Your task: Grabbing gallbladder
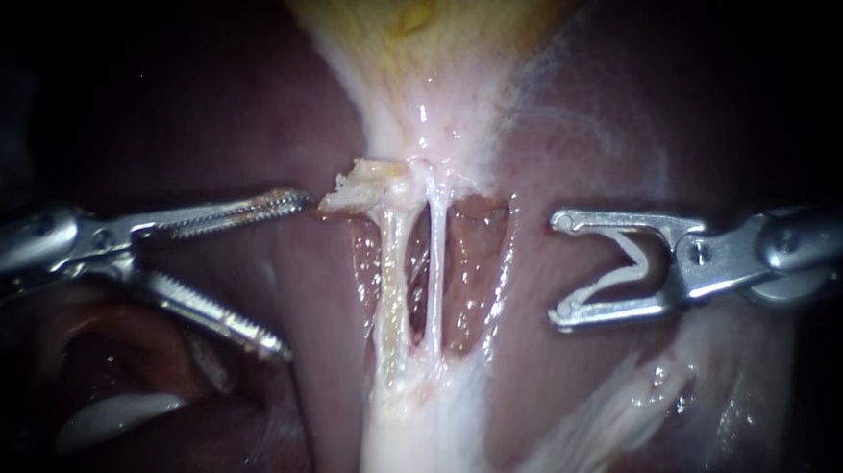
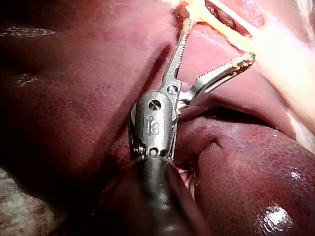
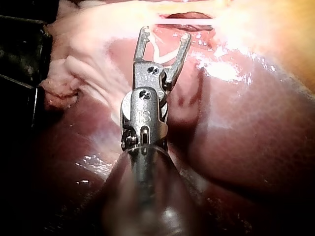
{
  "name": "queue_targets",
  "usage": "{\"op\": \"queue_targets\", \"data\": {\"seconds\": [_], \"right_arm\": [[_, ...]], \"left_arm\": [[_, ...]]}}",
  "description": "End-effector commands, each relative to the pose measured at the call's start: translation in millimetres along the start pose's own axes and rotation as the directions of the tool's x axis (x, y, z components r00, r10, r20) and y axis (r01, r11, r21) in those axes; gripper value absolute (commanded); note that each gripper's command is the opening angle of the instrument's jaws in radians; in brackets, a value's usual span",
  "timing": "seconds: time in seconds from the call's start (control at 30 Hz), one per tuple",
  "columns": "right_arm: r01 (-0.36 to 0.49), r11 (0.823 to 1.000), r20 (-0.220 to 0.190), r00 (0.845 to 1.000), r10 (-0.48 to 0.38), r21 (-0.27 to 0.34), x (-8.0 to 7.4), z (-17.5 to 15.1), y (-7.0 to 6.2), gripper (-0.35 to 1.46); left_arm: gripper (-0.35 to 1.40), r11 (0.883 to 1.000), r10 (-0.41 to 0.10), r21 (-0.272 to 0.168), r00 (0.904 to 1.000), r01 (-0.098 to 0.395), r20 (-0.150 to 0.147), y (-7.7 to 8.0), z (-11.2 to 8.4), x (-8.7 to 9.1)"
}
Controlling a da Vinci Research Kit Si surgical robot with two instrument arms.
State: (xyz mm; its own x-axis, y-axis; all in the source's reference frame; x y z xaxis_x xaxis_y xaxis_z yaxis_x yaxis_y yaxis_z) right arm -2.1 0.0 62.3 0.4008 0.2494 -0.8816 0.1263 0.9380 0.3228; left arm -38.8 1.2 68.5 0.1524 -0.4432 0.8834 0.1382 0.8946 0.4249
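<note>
Yet to grab the gallbladder (image 1: 422, 34) at 12 o'clock. Holding the left instrument (image 1: 294, 276) wide open and empty at 9 o'clock. Gripping 1 clip (image 1: 632, 267) in the right instrument (image 1: 557, 268) at 3 o'clock.

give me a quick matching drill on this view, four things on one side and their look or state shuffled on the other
Things:
1. left instrument
2. right instrument
3. gallbladder
4. two tubes

Look or state:
a. pale strands side by side, between the two instruments
b. yellowish, at the top of the endoscope view
c. toothed jaws open, gripping nothing
d. white clip held between its jaws

Pairs: 1-c, 2-d, 3-b, 4-a
</note>
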Motion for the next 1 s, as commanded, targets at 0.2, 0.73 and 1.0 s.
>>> {"op": "queue_targets", "data": {"seconds": [0.2, 0.73, 1.0], "right_arm": [[0.000, 1.000, 0.000, 1.000, 0.000, 0.000, 0.0, -0.1, 0.0, 0.50], [0.000, 1.000, 0.000, 1.000, 0.000, 0.000, 0.0, -0.1, 0.0, 0.50], [0.000, 1.000, 0.000, 1.000, 0.000, 0.000, 0.0, 0.0, 0.0, 0.49]], "left_arm": [[1.18, 1.000, -0.005, 0.006, 1.0000, 0.005, 0.002, 1.3, -0.3, -0.3], [1.04, 0.995, -0.089, -0.051, 0.9960, 0.089, -0.002, 6.0, 2.5, 0.4], [0.83, 0.992, -0.108, -0.062, 0.9940, 0.106, -0.019, 7.4, 2.9, 0.9]]}}
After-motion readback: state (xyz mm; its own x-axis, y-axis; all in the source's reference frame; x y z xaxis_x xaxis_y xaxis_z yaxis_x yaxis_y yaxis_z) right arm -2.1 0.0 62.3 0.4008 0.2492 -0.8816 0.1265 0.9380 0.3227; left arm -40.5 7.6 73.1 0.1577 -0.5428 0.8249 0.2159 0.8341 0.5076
